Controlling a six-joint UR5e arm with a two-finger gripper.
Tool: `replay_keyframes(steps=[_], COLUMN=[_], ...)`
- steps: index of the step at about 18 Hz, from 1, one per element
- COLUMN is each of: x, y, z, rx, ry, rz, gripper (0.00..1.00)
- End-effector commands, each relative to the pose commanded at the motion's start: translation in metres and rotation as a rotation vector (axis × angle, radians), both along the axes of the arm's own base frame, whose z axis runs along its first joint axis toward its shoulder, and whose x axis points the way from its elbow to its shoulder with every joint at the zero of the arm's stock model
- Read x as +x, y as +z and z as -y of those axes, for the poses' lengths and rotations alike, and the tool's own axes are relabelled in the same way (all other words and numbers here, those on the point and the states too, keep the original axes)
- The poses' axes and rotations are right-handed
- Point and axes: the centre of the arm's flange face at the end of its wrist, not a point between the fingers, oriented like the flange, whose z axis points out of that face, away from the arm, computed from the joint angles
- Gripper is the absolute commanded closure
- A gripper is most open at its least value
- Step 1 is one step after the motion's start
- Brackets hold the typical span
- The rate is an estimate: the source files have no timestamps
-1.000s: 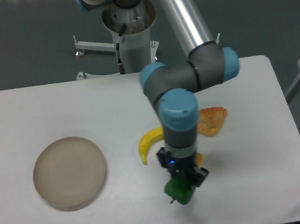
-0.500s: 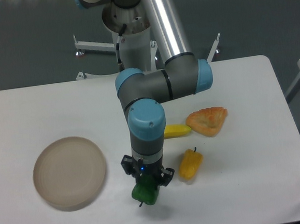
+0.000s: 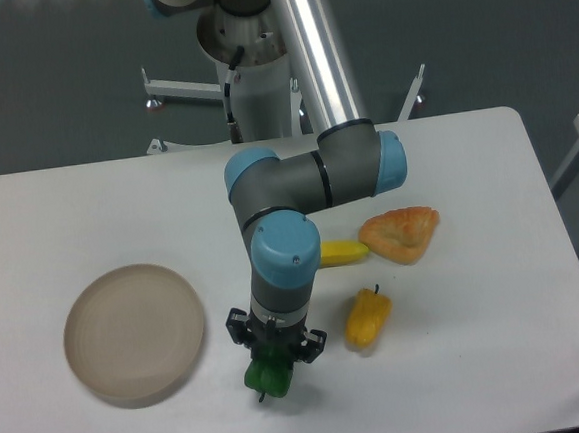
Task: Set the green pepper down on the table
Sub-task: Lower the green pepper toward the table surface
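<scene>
The gripper points straight down in the lower middle of the frame, its two fingers pinching the green pepper from either side. The pepper hangs just below the fingers, stem end toward the bottom of the frame, low over the white table; whether it already touches the surface cannot be told from this angle. It sits between the round beige plate at lower left and the yellow pepper to the right, apart from both. The banana and an orange piece of food lie further up and right. Judging by this, the carrying is mostly done: what remains is to settle the pepper on the tabletop, release it and lift clear.
</scene>
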Motion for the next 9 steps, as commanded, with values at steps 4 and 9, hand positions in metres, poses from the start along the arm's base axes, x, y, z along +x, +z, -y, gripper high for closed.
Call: replay_keyframes(steps=[4,9], x=[-0.0008,-0.0007], y=[-0.0011,-0.0056], z=[0.0000,-0.0010], rx=[0.001,0.000], ry=[0.001,0.002], rz=[0.005,0.013], gripper=[0.63,0.62])
